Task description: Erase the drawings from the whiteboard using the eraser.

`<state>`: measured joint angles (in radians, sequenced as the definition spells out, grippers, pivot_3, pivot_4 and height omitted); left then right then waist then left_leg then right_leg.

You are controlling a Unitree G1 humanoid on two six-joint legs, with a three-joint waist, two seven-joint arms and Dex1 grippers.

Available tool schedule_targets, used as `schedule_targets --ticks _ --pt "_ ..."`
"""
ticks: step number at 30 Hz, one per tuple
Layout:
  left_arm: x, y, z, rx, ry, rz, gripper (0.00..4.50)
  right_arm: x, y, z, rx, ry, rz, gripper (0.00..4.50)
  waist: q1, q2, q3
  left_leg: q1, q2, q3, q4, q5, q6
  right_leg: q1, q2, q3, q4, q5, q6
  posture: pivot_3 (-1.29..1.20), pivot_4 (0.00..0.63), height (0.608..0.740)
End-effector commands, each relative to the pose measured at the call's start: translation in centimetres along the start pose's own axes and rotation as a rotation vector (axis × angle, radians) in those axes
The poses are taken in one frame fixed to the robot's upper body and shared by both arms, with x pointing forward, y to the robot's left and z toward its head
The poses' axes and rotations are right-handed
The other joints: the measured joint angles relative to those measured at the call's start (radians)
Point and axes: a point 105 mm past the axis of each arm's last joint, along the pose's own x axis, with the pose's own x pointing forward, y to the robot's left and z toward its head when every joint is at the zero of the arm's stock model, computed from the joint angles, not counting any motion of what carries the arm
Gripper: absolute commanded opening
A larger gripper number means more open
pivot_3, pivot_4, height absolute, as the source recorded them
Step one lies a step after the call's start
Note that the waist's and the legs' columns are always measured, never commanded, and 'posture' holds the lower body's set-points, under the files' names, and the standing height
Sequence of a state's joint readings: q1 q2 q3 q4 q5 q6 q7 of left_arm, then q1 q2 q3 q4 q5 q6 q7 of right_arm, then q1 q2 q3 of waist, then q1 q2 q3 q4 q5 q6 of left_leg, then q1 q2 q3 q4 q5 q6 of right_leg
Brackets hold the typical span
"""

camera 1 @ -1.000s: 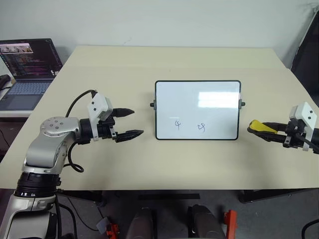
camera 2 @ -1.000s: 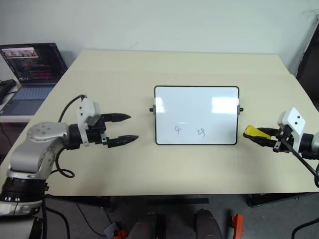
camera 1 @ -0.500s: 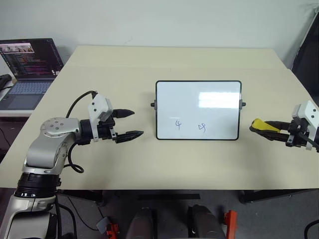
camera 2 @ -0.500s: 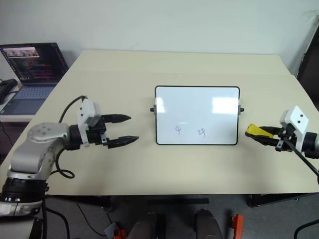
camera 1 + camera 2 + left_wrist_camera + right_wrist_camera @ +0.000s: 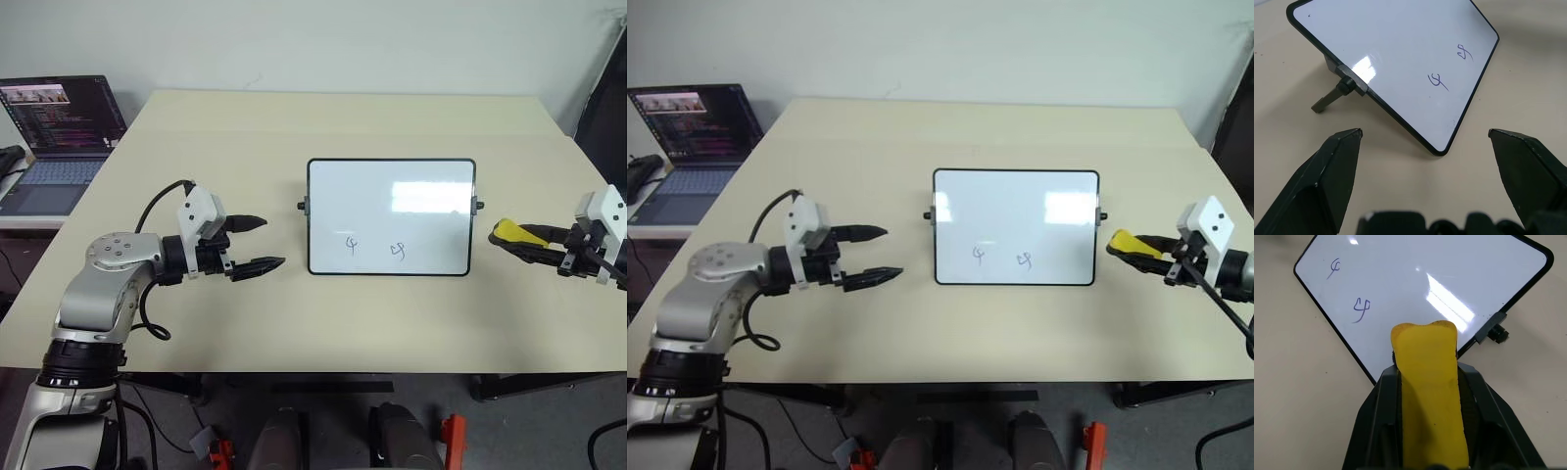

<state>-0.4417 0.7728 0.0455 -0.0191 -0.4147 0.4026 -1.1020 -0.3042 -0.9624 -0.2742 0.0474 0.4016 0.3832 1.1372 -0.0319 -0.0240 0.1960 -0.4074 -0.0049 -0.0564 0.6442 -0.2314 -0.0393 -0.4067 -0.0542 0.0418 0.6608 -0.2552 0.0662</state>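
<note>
Left eye view shows the whiteboard (image 5: pixel 392 216) propped near the middle of the pale counter (image 5: pixel 343 127), with wide bare surface behind it toward the far edge and a narrower bare band in front toward the near edge. Two of the drawings (image 5: pixel 372 246) sit low on the board, close to its bottom frame, as thin dark scribbles side by side; the upper part of the board carries bright reflections, and any further mark there is too faint to make out. The left pincer (image 5: pixel 253 244) hovers over the counter to the left of the board, apart from its left knob, its two black fingers spread wide with nothing between them. The right pincer (image 5: pixel 529 242) reaches in from the right edge of the picture, where its arm is cut off, its fingers clamped on the eraser (image 5: pixel 511 232), whose yellow tip points at the board's right side with a clear strip of counter between them. Right wrist view has the eraser (image 5: pixel 1431 387) covering part of the board's near edge, its dark base hidden. A laptop (image 5: pixel 54 127) sits off the counter's left side, partly cut by the frame.
</note>
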Motion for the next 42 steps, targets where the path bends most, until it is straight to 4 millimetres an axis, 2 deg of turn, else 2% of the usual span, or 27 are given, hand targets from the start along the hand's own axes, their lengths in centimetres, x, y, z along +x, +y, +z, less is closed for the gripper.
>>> schedule_targets --ticks 1,8,11,14,17,21,23,26,31,34,38,42 --pt "-0.3 0.3 1.0 0.039 -0.019 0.011 4.5 -0.2 -1.0 2.5 -0.046 -0.098 -0.048 1.1 -0.002 0.0 0.0 0.0 0.0 0.0 0.0 0.0 0.0 0.0 0.0 0.0 0.0 0.0 0.0 0.0 0.15 0.74" --pt "-0.3 0.3 1.0 0.039 -0.023 0.01 4.5 0.5 -0.6 3.3 -0.058 -0.128 -0.017 1.1 0.0 0.0 0.0 0.001 0.0 0.0 0.0 0.0 0.0 0.001 0.0 0.0 0.001 0.0 0.0 0.0 0.15 0.74" --pt "-0.3 0.3 1.0 0.037 -0.021 0.008 4.5 1.4 0.0 4.5 -0.056 -0.194 0.012 1.1 -0.001 0.0 0.0 0.002 0.0 0.0 0.0 0.0 0.0 0.001 0.0 0.0 0.001 0.0 0.0 0.0 0.15 0.74" --pt "-0.1 -0.1 0.6 0.025 -0.012 -0.011 4.5 4.5 2.4 6.9 -0.067 -0.317 0.092 1.1 -0.012 0.0 0.0 0.003 0.001 0.001 0.0 0.0 0.0 0.001 0.0 0.002 0.002 0.0 0.0 0.0 0.15 0.74" --pt "0.4 -1.2 -0.5 0.013 0.024 -0.047 4.5 8.5 6.4 8.9 -0.062 -0.404 0.196 1.1 -0.022 0.0 0.0 0.005 0.001 0.001 -0.001 0.0 0.0 0.002 0.001 0.002 0.004 0.0 0.0 0.0 0.15 0.74" --pt "1.0 -1.9 -0.7 -0.018 0.006 -0.058 4.5 12.6 9.1 9.9 -0.12 -0.418 0.189 1.1 -0.02 0.0 0.0 0.005 0.001 0.001 -0.001 0.0 0.0 0.002 0.001 0.002 0.004 0.0 0.0 0.0 0.15 0.74" --pt "1.2 -2.0 -0.7 -0.021 0.006 -0.061 4.5 14.6 10.3 9.8 -0.19 -0.395 0.164 1.1 -0.015 0.0 0.0 0.004 0.0 0.001 0.0 0.0 0.0 0.001 0.0 0.001 0.004 0.0 0.0 0.0 0.15 0.74" --pt "1.1 -2.1 -1.0 -0.023 0.02 -0.058 4.5 15.9 10.8 8.9 -0.263 -0.343 0.135 1.09 -0.002 0.0 0.0 0.004 0.0 0.0 0.0 0.0 0.0 0.001 0.0 0.001 0.003 0.0 0.0 0.0 0.15 0.74" --pt "1.0 -2.4 -1.4 -0.032 0.029 -0.056 4.5 18.0 10.3 7.2 -0.369 -0.253 0.069 1.09 -0.001 -0.001 0.0 0.005 0.0 0.0 0.0 0.0 0.0 0.001 0.0 0.001 0.003 0.0 -0.001 0.0 0.15 0.74" --pt "1.1 -2.4 -1.3 -0.035 0.024 -0.052 4.5 18.8 9.2 7.4 -0.356 -0.268 0.005 1.09 -0.002 -0.001 0.0 0.005 0.0 0.0 -0.001 0.0 0.0 0.001 0.001 0.001 0.004 0.0 -0.001 0.0 0.15 0.74" --pt "1.2 -2.3 -0.8 -0.041 -0.001 -0.047 4.5 19.9 8.1 5.8 -0.394 -0.192 -0.037 1.09 -0.004 -0.001 0.0 0.005 0.0 0.001 -0.001 0.0 0.0 0.001 0.001 0.001 0.004 0.0 -0.001 0.0 0.15 0.74" --pt "1.2 -2.2 -0.8 -0.041 0.0 -0.045 4.5 20.6 9.1 4.7 -0.382 -0.173 0.026 1.09 -0.007 -0.001 -0.001 0.006 0.0 0.001 -0.001 0.0 0.0 0.002 0.001 0.001 0.004 0.0 -0.001 0.0 0.15 0.74"
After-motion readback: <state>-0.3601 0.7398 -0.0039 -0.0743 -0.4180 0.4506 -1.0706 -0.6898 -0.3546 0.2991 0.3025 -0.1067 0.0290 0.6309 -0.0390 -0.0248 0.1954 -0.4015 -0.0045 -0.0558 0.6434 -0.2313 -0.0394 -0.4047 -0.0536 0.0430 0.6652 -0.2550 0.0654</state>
